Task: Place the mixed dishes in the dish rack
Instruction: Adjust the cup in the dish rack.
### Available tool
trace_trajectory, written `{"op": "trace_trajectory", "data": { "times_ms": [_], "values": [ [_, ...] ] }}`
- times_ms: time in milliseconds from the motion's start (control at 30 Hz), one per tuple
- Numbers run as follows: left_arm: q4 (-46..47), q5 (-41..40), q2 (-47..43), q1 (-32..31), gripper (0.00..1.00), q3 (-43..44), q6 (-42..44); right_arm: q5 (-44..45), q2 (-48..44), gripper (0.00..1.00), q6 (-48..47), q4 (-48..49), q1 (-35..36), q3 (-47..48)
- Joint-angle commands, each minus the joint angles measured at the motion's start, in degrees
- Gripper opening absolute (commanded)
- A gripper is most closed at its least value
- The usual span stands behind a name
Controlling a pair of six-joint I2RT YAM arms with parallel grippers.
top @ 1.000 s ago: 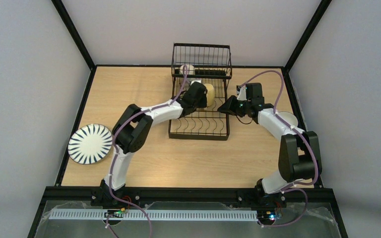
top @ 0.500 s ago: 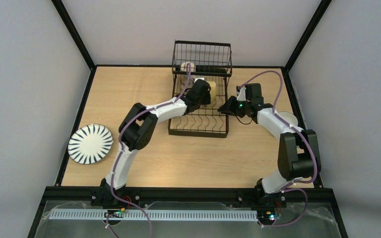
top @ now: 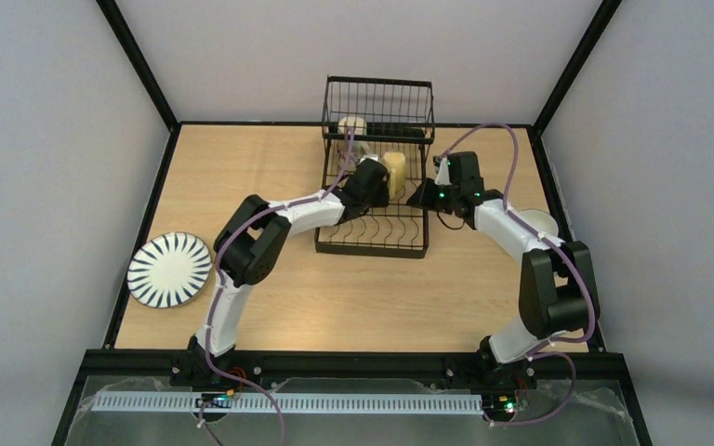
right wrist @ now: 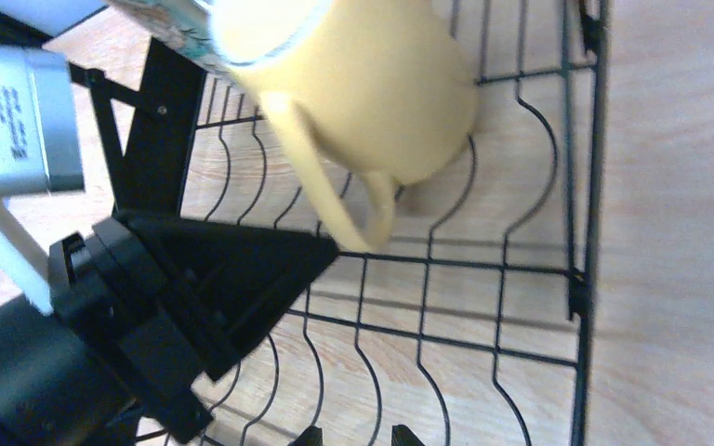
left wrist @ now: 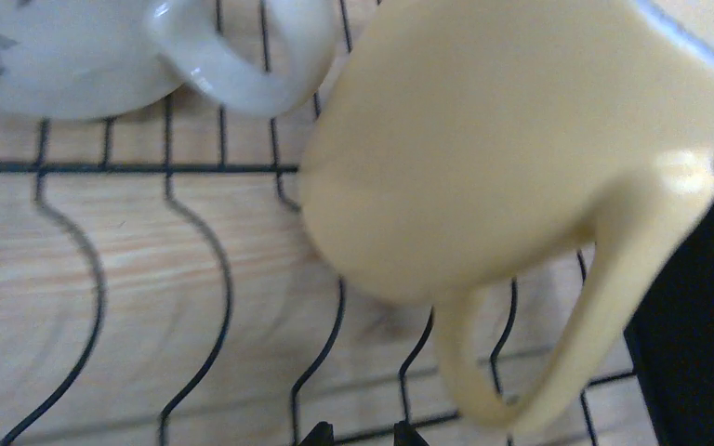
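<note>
Right gripper (right wrist: 353, 435) has edged in to the dish rack's (top: 372, 255) right rim, part-open, empty. Yellow mug (top: 393, 173) tilts low over the rack's rear lower wires, with the left gripper (left wrist: 361, 433) beside its handle and its hold unclear. The rack's front slots are free.

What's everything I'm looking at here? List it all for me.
dish rack: one, black wire, middle-back of the table
yellow mug: one, yellow, on the rack's lower level
beige mug: one, beige, at the rack's back
striped plate: one, white with dark stripes, table's left edge
pale dish: one, cream, right edge, partly behind the right arm
table: one, light wood
left arm: white and black, reaching over the rack
right arm: white and black, at the rack's right side
</note>
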Motion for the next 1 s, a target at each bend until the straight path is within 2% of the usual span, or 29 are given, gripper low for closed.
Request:
{"op": "trace_trajectory", "data": {
  "times_ms": [0, 267, 367, 867, 967],
  "values": [
    [0.9, -0.9, -8.7, -0.2, 0.36, -6.7, 0.8, 11.8, 1.4, 0.41, -6.0, -1.1, 5.0, 3.6],
    [2.3, -1.6, -19.6, -0.2, 0.38, -18.7, 0.5, 30.8, 2.1, 0.41, -9.0, 4.6, 12.3, 0.4],
    [2.7, -1.5, -22.6, -0.2, 0.38, -22.1, -0.3, 35.6, 1.0, 0.33, -10.2, 10.5, 13.4, -3.0],
    [4.0, -0.8, -27.3, -0.2, 0.38, -29.5, -0.7, 40.1, 11.6, 0.03, -18.3, 21.0, 17.9, 3.5],
    [4.0, -0.6, -27.6, -0.2, 0.38, -30.2, -0.8, 40.5, 12.6, 0.01, -18.8, 22.0, 18.5, 4.3]
  ]
}}
